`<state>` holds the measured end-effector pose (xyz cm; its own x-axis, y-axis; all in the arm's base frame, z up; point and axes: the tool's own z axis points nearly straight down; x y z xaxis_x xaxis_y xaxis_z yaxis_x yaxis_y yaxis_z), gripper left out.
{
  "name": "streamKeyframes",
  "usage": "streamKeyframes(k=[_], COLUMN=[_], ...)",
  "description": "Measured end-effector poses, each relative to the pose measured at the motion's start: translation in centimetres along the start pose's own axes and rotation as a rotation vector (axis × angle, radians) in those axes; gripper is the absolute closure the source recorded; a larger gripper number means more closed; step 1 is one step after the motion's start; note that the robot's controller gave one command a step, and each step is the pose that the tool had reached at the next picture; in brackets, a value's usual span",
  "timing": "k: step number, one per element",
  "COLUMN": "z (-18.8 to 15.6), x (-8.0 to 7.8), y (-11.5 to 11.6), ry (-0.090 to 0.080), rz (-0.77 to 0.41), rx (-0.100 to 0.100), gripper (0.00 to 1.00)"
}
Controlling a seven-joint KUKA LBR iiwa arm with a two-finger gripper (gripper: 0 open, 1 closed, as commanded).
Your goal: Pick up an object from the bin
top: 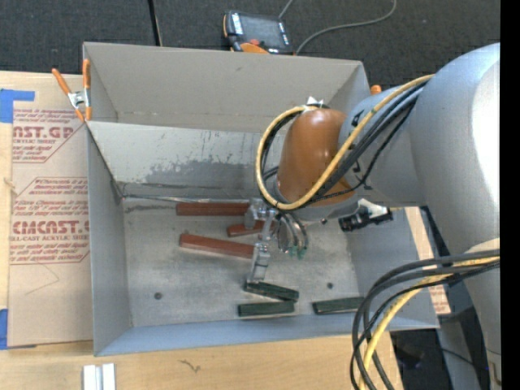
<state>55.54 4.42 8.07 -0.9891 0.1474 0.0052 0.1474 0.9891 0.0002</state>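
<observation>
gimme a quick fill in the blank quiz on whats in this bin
1. The bin holds ___ dark flat bars, all near its front wall.
2. In this view, the reddish-brown bars lie to the ___ of the claw.
3. The bar closest under the claw is ___, not reddish-brown.
Missing words: three; left; dark

Robot lab — cabled arm (459,136), metal bin (219,84).

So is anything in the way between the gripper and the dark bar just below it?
Nothing visible. The gripper sits just above one end of the tilted dark bar; the nearest brown bar lies beside the gripper, not under it.
</observation>
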Motion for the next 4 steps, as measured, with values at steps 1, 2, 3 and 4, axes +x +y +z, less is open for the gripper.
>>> streamKeyframes(k=[1, 2, 3, 4], z=[1.2, 1.1, 1.0, -13.8], x=[5.8, 4.5, 4.4, 1.5], y=[-3.1, 8.2, 7.8, 5.4], ry=[-0.003, -0.006, -0.006, -0.015], rz=[0.043, 0.245, 0.248, 0.159], rx=[0.000, -0.004, -0.001, -0.004], gripper=[0.00, 0.00, 1.00, 1.00])
